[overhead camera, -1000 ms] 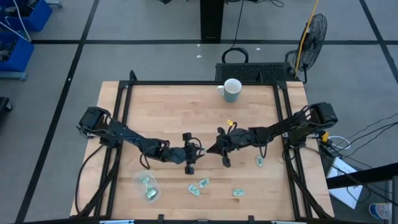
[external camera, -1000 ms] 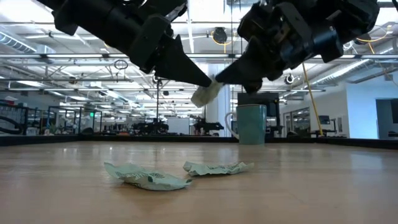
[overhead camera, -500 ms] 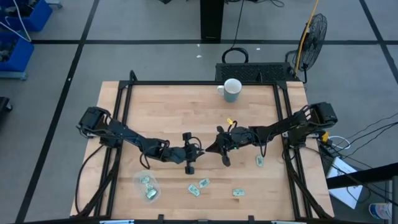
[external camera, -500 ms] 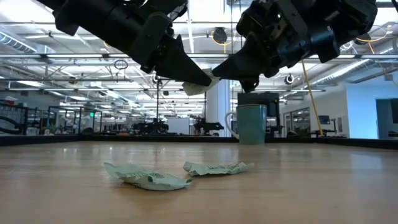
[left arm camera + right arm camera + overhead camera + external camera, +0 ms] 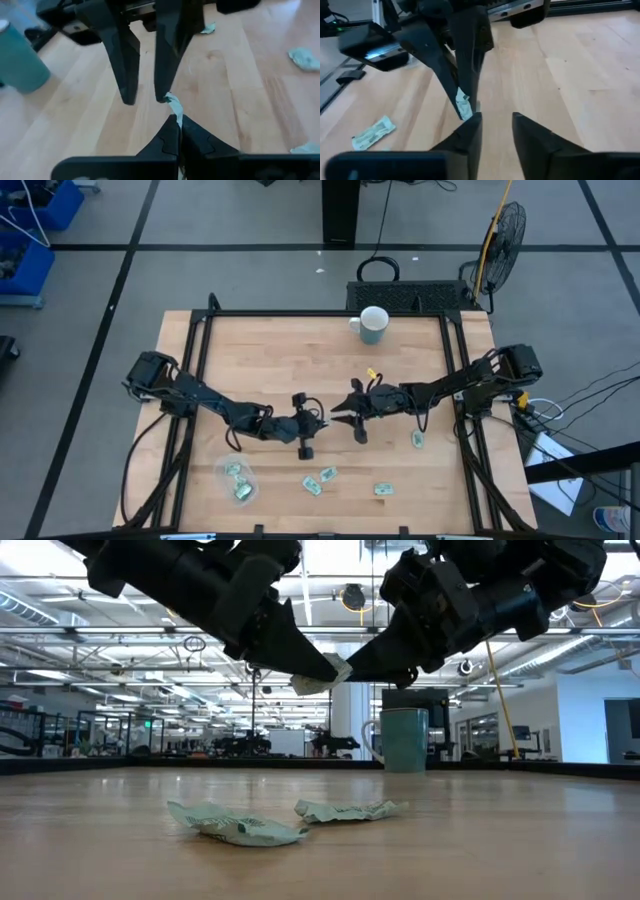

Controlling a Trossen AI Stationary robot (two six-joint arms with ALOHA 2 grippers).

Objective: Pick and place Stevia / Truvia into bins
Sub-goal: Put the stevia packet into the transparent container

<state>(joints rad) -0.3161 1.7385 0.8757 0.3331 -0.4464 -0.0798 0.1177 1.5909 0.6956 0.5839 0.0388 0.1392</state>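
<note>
On the table point(image 5: 270, 350), near edge at 6 o'clock, loose packets point(image 5: 312, 483) lie in a row, one more point(image 5: 418, 440) toward 4 o'clock. At 7 o'clock the bin point(image 5: 236, 479) holds at least three packets. Mid-table, raised off the wood, the left gripper point(image 5: 318, 423) is pinched tight on a packet point(image 5: 322, 677). The right gripper point(image 5: 338, 416) faces it tip to tip, jaws narrowly parted, one finger point(image 5: 166, 50) touching the packet. The mug point(image 5: 373, 325) stands at 12 o'clock.
</note>
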